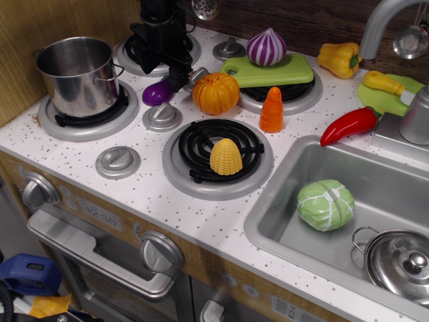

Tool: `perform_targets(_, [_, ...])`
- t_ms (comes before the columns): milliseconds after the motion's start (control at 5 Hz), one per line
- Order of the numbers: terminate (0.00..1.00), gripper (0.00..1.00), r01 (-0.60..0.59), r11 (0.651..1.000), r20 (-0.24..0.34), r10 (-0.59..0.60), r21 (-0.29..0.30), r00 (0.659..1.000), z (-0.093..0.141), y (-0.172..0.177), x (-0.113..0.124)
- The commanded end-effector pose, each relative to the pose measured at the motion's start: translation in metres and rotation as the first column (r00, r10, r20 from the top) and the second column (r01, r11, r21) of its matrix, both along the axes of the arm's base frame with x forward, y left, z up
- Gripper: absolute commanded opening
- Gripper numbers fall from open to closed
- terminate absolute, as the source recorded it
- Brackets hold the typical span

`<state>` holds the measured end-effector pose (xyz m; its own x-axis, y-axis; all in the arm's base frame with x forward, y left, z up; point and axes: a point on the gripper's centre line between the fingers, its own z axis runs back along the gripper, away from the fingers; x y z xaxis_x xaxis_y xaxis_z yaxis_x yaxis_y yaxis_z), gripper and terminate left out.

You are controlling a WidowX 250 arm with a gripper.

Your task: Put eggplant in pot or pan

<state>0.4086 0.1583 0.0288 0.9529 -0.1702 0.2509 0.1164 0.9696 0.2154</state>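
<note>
The eggplant lies near the back left of the counter, between the tall steel pot at the left edge and one orange pumpkin. The black gripper hangs right over its stem end (whether its fingers are apart or closed on it cannot be told). One corn piece sits on the front burner, one carrot behind it. One cabbage and one lidded small pot lie in the sink at the right.

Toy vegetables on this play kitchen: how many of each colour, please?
Purple: 2, eggplant and striped onion
Orange: 2, pumpkin and carrot
Yellow: 2, corn and bell pepper
Red: 1, chili pepper
Green: 1, cabbage
Total: 8
</note>
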Motion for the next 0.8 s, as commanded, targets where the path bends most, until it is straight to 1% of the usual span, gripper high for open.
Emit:
perform_targets(0, [0.0, 1.0, -0.037, 0.999, 0.039, 0.038, -0.004, 0.999, 0.006, 0.013, 0.003])
perform_targets(200, [0.0, 1.0, -0.046, 0.999, 0.049, 0.047, -0.025, 0.998, -0.003, 0.02, 0.003])
perform_targets(400, [0.0, 1.0, -0.06, 0.997, 0.062, 0.064, -0.058, 0.996, -0.014, 0.017, 0.004])
perform_targets(600, [0.0, 0.0, -0.097, 0.99, 0.07, 0.104, -0.099, 0.992, -0.023, 0.014, 0.008])
